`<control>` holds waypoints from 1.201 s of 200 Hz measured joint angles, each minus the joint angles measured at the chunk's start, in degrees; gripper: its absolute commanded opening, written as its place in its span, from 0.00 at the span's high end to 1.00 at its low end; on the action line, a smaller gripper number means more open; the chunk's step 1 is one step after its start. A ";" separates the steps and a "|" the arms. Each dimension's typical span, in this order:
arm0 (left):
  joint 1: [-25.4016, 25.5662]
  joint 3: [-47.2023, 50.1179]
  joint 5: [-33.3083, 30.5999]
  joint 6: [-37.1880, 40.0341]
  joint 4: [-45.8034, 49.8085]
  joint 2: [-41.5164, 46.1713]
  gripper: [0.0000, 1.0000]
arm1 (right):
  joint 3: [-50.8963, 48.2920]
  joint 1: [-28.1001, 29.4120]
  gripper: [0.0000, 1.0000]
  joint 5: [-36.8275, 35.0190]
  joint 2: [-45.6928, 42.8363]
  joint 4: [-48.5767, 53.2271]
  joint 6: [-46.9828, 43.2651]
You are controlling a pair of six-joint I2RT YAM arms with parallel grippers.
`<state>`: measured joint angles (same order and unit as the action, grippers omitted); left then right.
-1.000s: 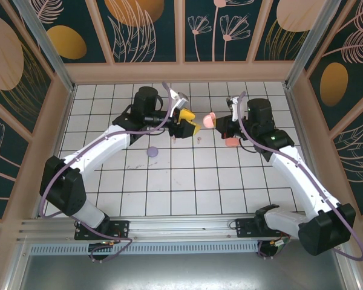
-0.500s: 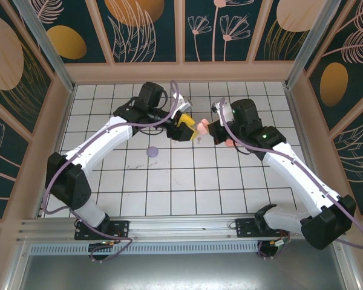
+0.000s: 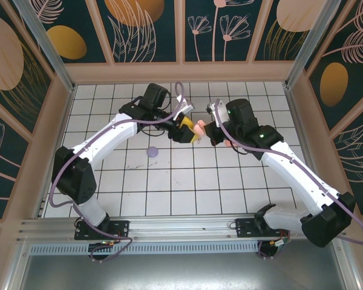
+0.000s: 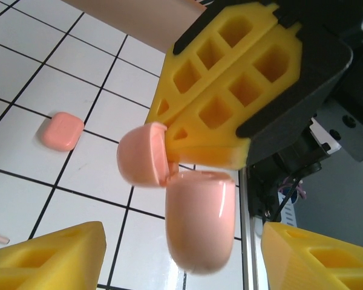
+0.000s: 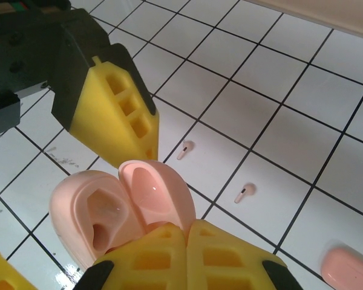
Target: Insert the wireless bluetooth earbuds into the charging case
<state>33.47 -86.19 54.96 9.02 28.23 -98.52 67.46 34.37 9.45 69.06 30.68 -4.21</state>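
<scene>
An open pale pink charging case (image 5: 94,220) hangs above the tiles, its lid (image 5: 150,190) hinged back. My right gripper (image 5: 186,229) is shut on it at the lid's base. In the left wrist view the case's body (image 4: 199,220) sits between the fingers of my open left gripper (image 4: 181,229), with a gap on each side. From above, both grippers meet at the case (image 3: 199,128). Two pale pink earbuds (image 5: 185,149) (image 5: 246,192) lie on the tiles beneath. The case's sockets look empty.
A shut coral case (image 4: 61,130) lies on the floor, also seen as the coral case (image 5: 348,266) near my right gripper. A lilac case (image 3: 152,151) lies left of centre. Wooden walls (image 3: 181,71) ring the tiled floor.
My right gripper has carried the pink case to the left. My left gripper has swung in towards it, and its fingers now stand on either side of the case.
</scene>
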 measured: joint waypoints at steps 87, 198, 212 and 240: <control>0.00 -0.50 0.55 0.94 0.59 -0.94 0.42 | 0.22 1.11 1.00 -0.68 1.51 0.04 -0.09; 0.00 -1.03 3.41 0.90 0.28 -2.05 0.82 | 0.66 1.42 1.00 -1.86 1.51 0.09 -0.37; -0.04 -0.74 3.87 0.33 -1.14 -2.03 0.84 | 1.01 1.42 0.90 -2.21 1.53 0.11 -0.35; -0.15 2.86 4.50 -2.29 -7.13 -1.07 0.94 | 2.36 1.42 0.68 -3.30 1.53 0.90 0.15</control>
<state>33.32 -83.33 59.46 6.72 21.10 -99.59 69.82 35.79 6.15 70.59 31.57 -4.05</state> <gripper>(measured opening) 0.227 0.251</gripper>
